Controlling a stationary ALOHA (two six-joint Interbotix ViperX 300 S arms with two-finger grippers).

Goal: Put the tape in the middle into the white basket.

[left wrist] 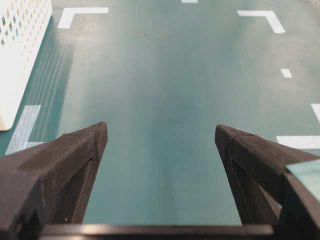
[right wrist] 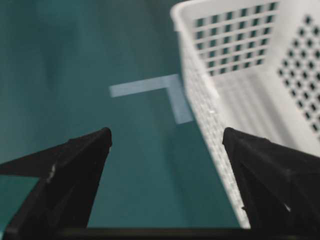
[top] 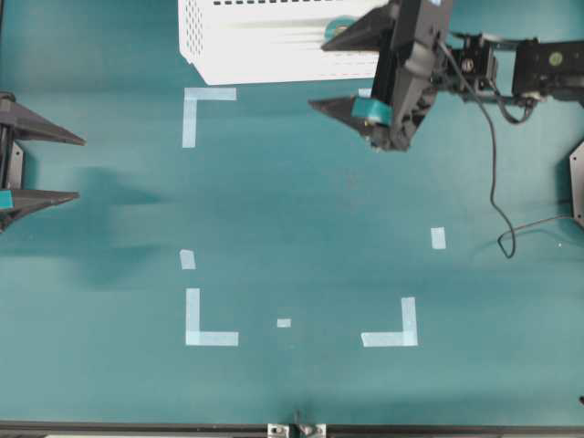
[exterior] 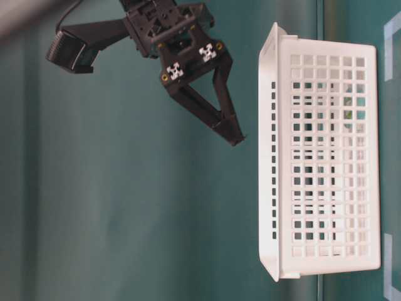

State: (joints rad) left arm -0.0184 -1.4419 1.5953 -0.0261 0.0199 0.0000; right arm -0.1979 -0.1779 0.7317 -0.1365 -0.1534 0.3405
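The white basket [top: 265, 50] stands at the back of the teal table, its slotted side facing the table-level view [exterior: 326, 188]. Inside it, a small teal curved piece [top: 339, 25] that looks like the tape roll shows partly behind a finger of the right gripper. My right gripper [top: 318, 75] hangs open at the basket's right end, one finger over the rim and one over the table. The right wrist view shows its jaws wide apart [right wrist: 166, 132] with nothing between them, next to the basket [right wrist: 240, 95]. My left gripper [top: 79, 167] rests open and empty at the left edge [left wrist: 161, 126].
Pale L-shaped corner marks [top: 208, 105] [top: 210, 319] [top: 394, 327] and short strips [top: 438, 238] [top: 284, 322] lie flat on the table. A black cable [top: 497, 182] loops down from the right arm. The basket's corner [left wrist: 20, 45] shows at the left of the left wrist view.
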